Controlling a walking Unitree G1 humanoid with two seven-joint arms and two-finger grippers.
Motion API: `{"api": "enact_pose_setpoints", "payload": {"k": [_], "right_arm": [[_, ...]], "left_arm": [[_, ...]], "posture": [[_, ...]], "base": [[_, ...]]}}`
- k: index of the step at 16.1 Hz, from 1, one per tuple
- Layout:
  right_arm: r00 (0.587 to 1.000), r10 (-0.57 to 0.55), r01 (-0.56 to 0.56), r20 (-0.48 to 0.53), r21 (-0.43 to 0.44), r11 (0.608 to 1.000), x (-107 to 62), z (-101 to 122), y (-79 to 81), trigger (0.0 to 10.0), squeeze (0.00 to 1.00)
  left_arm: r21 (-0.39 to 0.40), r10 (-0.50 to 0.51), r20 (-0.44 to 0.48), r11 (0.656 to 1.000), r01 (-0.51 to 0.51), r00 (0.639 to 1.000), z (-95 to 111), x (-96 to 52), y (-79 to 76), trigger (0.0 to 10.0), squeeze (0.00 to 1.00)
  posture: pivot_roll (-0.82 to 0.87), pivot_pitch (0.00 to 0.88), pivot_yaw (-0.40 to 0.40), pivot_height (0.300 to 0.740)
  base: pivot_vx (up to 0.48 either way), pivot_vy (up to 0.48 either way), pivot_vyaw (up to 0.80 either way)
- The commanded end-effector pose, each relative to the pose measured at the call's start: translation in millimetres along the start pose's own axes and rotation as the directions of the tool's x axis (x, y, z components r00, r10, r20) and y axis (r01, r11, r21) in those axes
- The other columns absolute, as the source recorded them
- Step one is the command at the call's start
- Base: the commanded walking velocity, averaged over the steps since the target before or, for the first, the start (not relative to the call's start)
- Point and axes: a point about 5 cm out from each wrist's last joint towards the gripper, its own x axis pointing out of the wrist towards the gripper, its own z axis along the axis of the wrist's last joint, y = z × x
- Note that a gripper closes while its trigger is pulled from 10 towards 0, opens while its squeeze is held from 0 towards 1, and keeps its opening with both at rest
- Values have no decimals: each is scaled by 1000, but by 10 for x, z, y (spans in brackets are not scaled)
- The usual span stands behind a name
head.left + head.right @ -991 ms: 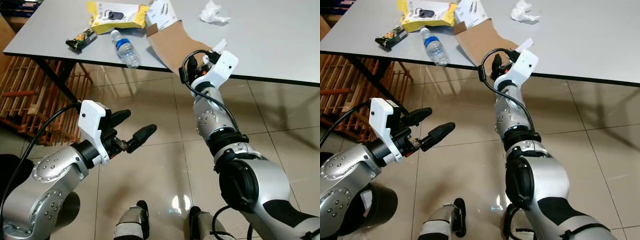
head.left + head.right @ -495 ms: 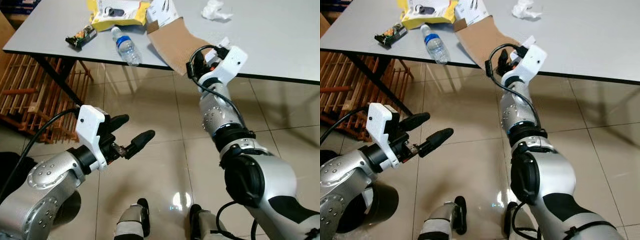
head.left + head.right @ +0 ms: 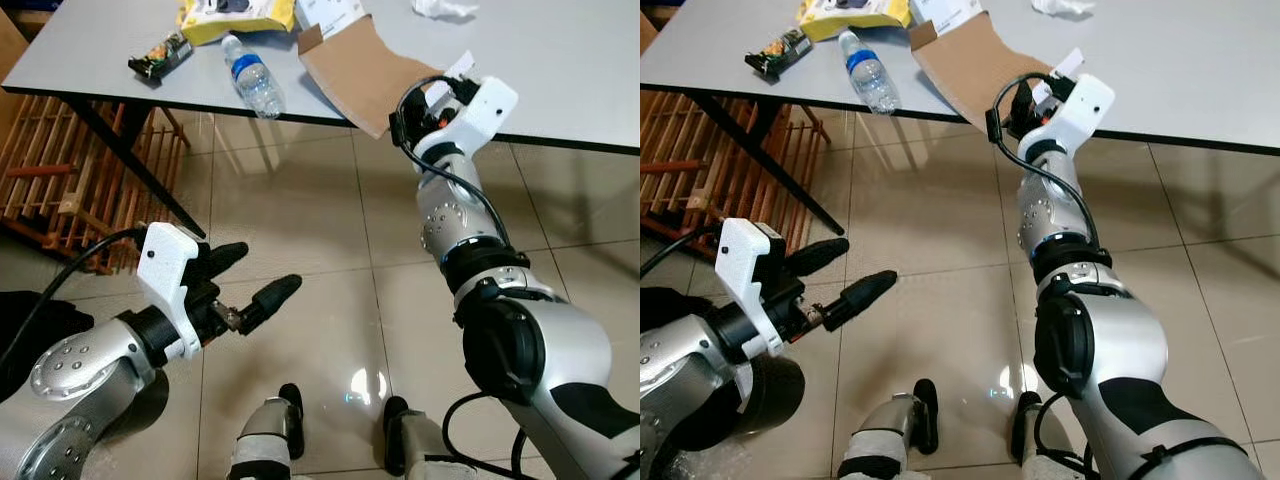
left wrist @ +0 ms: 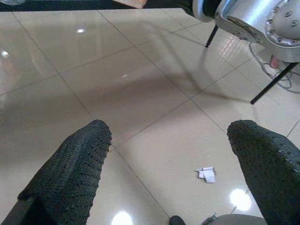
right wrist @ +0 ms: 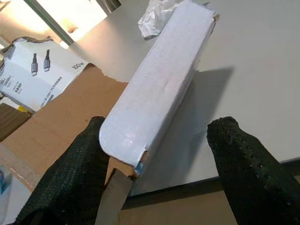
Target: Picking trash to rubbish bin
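At the near edge of the grey counter, our right tool is raised to the rim, its two black fingers spread wide on either side of a flattened white carton. We judge it released: one finger touches the carton's lower corner, the other stands apart with bare counter between, so nothing is yet held.

The carton lies straight ahead of that tool, its long axis running away from the fingertips toward a crumpled white tissue further back on the counter. It rests partly over a sheet of brown cardboard that overhangs the counter's edge. Beside the cardboard lies a white cable box.

Further toward our left on the counter sit a clear plastic bottle lying on its side, a dark snack wrapper and a yellow packet, all well apart from the right tool.

Our left tool is held high over the tiled floor, fingers parted and empty, far from the counter; a small white scrap lies on the floor ahead of it. The black bin stands on the floor beneath that arm.

The right arm is plainly the nearer to the carton. We reckon the coming move turns on closing across the carton's narrow width rather than along its length.
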Motion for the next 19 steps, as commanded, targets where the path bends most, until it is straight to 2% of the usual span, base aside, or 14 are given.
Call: {"api": "enact_pose_setpoints", "payload": {"k": [1, 5, 6, 7, 16, 19], "right_arm": [[995, 26, -26, -93, -4, 1000, -51, -203, 55, 10000, 0], [990, 95, -98, -106, -24, 995, -28, -181, 172, 10000, 0], [989, 97, -100, -107, -21, 995, -25, -175, 180, 863, 0], [989, 97, -99, -108, -19, 995, -25, -178, 183, 0, 0], [989, 88, -92, -119, -24, 995, -51, -233, 135, 0, 0], [990, 82, -85, -118, -26, 996, -54, -234, 112, 0, 0]], "left_arm": [[3, 14, -10, 1000, -14, 1000, 9, -55, -12, 10000, 0], [0, 26, -14, 1000, -26, 1000, 7, -88, -36, 10000, 0], [-1, 29, -17, 1000, -29, 999, 3, -99, -42, 10000, 0], [-2, 31, -19, 1000, -31, 999, 1, -107, -45, 10000, 0], [-9, 1, -21, 1000, -1, 1000, 28, -109, -98, 10000, 0], [-10, -24, 37, 1000, 24, 999, 140, -51, -138, 10000, 0]], "posture": [[354, 401, 123, 740], [374, 410, 116, 740], [378, 413, 115, 740], [378, 413, 115, 740], [374, 424, 119, 740], [371, 421, 118, 740]], "base": [[0, 0, 0], [0, 0, 0], [0, 0, 0], [0, 0, 0], [0, 0, 0], [0, 0, 0]]}}
